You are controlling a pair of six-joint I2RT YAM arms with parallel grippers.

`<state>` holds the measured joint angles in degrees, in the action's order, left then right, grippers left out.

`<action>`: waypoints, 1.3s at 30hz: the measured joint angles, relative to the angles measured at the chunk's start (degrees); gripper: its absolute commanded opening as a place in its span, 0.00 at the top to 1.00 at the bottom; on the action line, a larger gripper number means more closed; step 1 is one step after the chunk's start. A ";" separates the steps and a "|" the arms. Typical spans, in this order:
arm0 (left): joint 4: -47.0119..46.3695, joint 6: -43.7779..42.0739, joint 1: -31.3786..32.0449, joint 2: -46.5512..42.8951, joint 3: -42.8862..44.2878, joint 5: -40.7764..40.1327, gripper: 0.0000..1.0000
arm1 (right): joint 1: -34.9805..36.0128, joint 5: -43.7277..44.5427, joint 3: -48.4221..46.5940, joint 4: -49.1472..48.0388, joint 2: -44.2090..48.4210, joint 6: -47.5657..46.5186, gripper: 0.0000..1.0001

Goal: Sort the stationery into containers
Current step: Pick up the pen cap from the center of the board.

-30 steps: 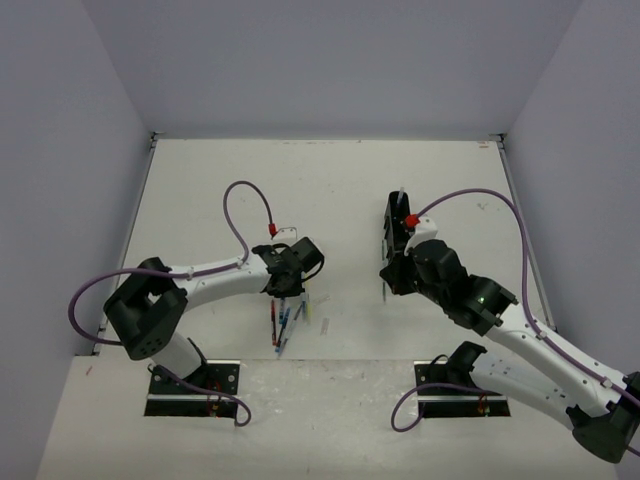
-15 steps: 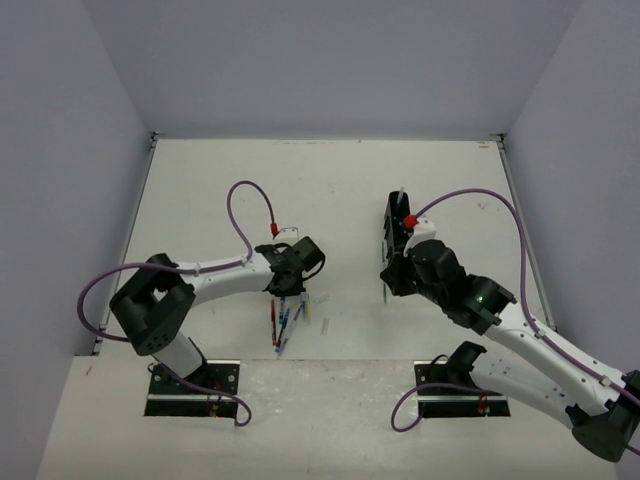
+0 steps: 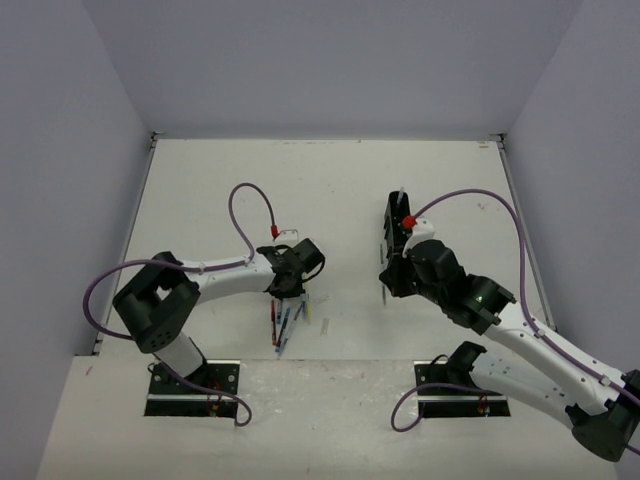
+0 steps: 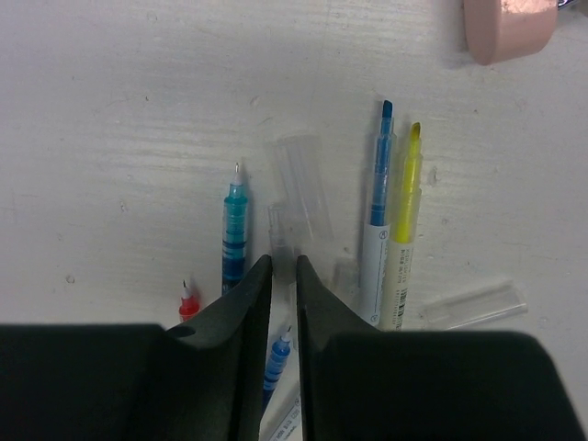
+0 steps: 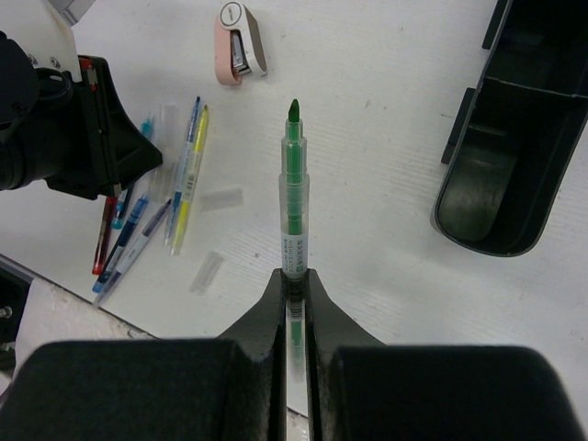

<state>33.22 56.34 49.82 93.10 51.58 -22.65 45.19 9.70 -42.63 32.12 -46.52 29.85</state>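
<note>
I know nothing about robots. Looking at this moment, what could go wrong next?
1. The right gripper pinches the green marker near its middle, with both ends sticking out. It could swing or slip before it reaches the black tray.
2. The left gripper pinches a thin clear piece lying close beside the blue pen. The piece might slip out, or lifting it may nudge its neighbours.

Pens (image 3: 286, 318) in a cluster, well left of tray (image 3: 390, 215).
</note>
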 measured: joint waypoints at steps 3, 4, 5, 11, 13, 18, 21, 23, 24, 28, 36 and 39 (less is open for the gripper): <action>-0.33 -0.02 -0.13 0.22 -0.06 0.00 0.87 | 0.00 -0.22 0.00 0.00 -0.04 -0.02 1.00; -0.50 -0.03 -0.19 0.28 -0.08 0.00 0.90 | 0.00 -0.23 0.00 0.00 -0.06 -0.02 1.00; -0.68 -0.04 -0.24 0.28 -0.10 -0.02 0.94 | 0.00 -0.23 0.00 0.00 -0.08 -0.02 1.00; -1.01 -0.37 -0.30 0.26 -0.10 0.00 1.00 | 0.00 -0.29 0.00 0.00 -0.35 -0.04 1.00; -0.94 -0.39 -0.31 0.12 -0.11 0.00 1.00 | 0.00 -0.36 0.00 -0.01 -0.35 -0.04 1.00; -0.04 -0.39 -0.30 -2.11 -0.12 -0.11 1.00 | 0.00 -0.66 0.00 -0.09 -0.35 -0.04 1.00; 1.00 -0.42 -0.30 -5.68 -0.12 -0.38 1.00 | -0.04 -1.95 0.00 -0.57 -0.35 -0.16 1.00; 1.31 -0.47 -0.30 -8.22 0.12 -0.60 1.00 | -0.11 -4.53 0.60 -2.64 -0.12 -0.82 1.00; 1.35 -0.59 -0.31 -9.56 0.33 -0.63 1.00 | -0.17 -6.15 1.16 -4.06 0.10 -1.19 1.00; -0.80 -2.23 -0.32 -16.42 0.93 -0.18 1.00 | -0.24 -16.98 6.36 -14.07 2.26 -1.09 1.00; -26.72 -7.46 -0.32 -35.80 -4.54 6.51 0.99 | 1.24 -30.64 16.58 -41.96 0.01 8.62 1.00; -38.71 -9.92 -0.37 -39.99 -9.60 11.75 1.00 | 2.23 -33.04 16.57 -48.04 -1.05 10.18 1.00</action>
<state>-5.49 46.42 49.45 53.11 41.99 -10.91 47.41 -23.34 -26.07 -15.92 -47.57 40.03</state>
